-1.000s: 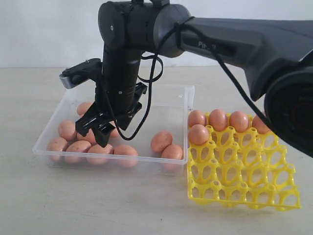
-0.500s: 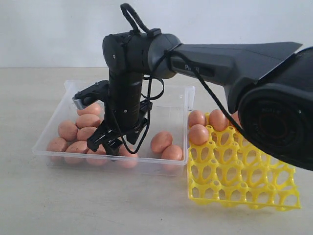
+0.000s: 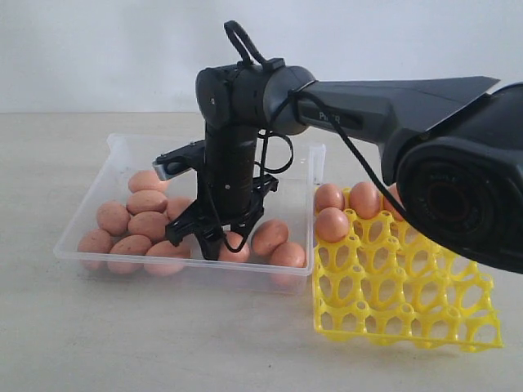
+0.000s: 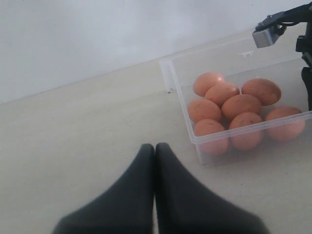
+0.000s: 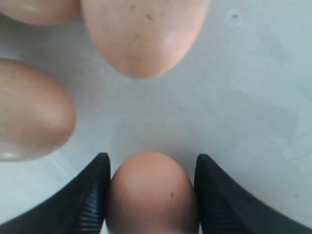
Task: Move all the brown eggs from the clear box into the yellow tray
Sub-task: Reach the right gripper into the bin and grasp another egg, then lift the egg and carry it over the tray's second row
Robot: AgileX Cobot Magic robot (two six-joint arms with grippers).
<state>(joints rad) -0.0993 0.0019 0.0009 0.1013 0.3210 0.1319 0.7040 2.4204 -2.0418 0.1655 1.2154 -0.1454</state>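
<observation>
While the right claw [image 5: 152, 161] stands low in the clear box [image 3: 315, 163] with its fingers [image 5: 83, 204] apart round one brown egg [image 5: 151, 195], the left claw [image 4: 155, 146] hangs pressed together over the bare table [image 3: 163, 343] outside the box.

The ribbed black fingers lie close against that egg's sides, but I cannot tell whether they pinch it. The box's near wall runs just in front of the right claw, and bare floor opens behind it up to the far wall. I count eleven eggs in the box: eight bunched on the claw's side away from the yellow tray [image 3: 409, 310], one between the fingers, and two near it on the tray side. Four more show in the tray's cups, one half hidden by the arm. The eggs are smooth, matte, speckled ovals. The box is transparent plastic with a rolled rim, and the tray is a knobbed plastic lattice.
</observation>
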